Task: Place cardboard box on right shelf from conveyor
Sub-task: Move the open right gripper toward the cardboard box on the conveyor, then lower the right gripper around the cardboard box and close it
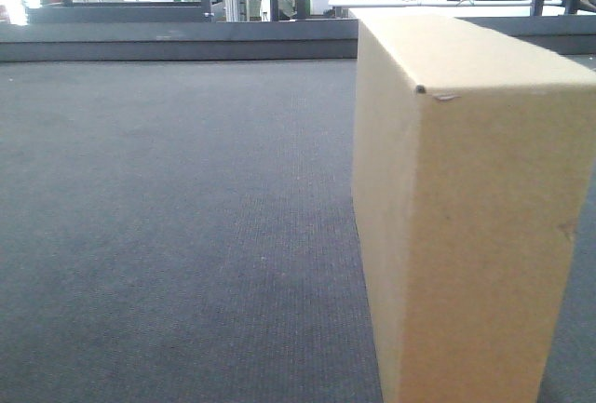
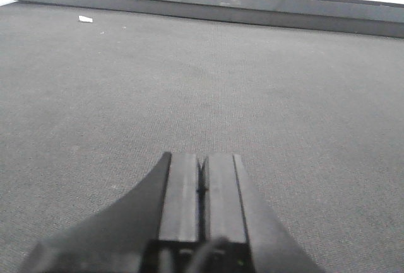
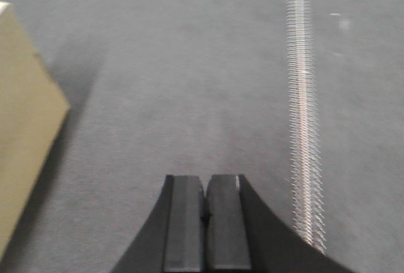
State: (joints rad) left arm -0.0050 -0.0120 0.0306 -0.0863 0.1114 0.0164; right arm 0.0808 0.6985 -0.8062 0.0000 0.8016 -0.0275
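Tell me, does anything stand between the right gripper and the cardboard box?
Nothing visible does. In the right wrist view, only bare conveyor belt lies between the shut right gripper and the cardboard box. The shelf is out of view.

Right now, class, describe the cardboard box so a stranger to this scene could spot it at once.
Find the wide dark grey conveyor belt filling the front view. On its right side stands a tall cardboard box. It is plain tan and unprinted, with a small dark hole at its near top corner.
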